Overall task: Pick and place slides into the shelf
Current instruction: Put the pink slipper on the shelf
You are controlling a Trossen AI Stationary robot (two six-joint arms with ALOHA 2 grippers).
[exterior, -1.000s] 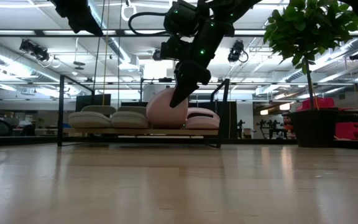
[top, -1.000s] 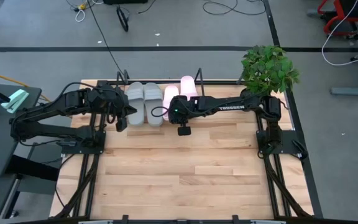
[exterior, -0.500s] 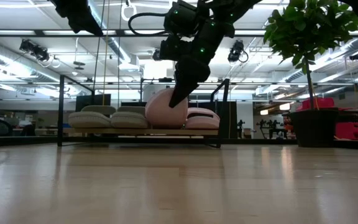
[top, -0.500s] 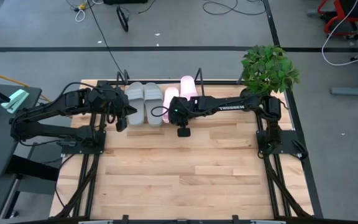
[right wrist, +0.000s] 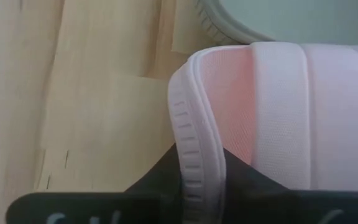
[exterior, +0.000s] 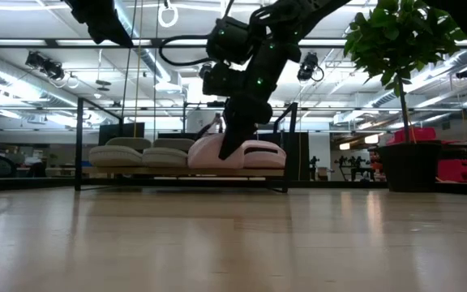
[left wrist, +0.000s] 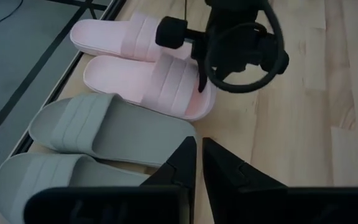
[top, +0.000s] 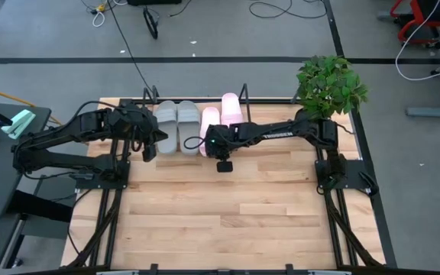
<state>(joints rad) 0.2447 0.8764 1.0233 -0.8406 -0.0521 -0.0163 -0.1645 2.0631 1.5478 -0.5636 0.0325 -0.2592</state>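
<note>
I am at the last placing step: my right gripper (top: 208,142) has the fourth slide, a pale pink one (top: 210,122), by the edge of its toe, with my jaws clenched on that rim, one finger on each side of it in the right wrist view. The slide lies on the shelf (exterior: 286,146) at the far side of the counter (top: 235,206), just beside the other pink slide (top: 231,107) on its right and the grey pair (top: 176,122) on its left. From the low view it looks nearly level with its neighbours, so I judge it to be resting on the wires, though I cannot see the contact itself.

My left gripper (top: 148,147) hangs just left of the grey pair, near the shelf's left end, jaws pressed together on nothing, waiting.

What the next move calls for, as I judge it: let go of the toe rim without dragging the soft foam, then draw my right gripper straight back toward the near side and up. The looped shelf end and the neighbouring slides leave little room, so any sideways drift could nudge the row out of line.
</note>
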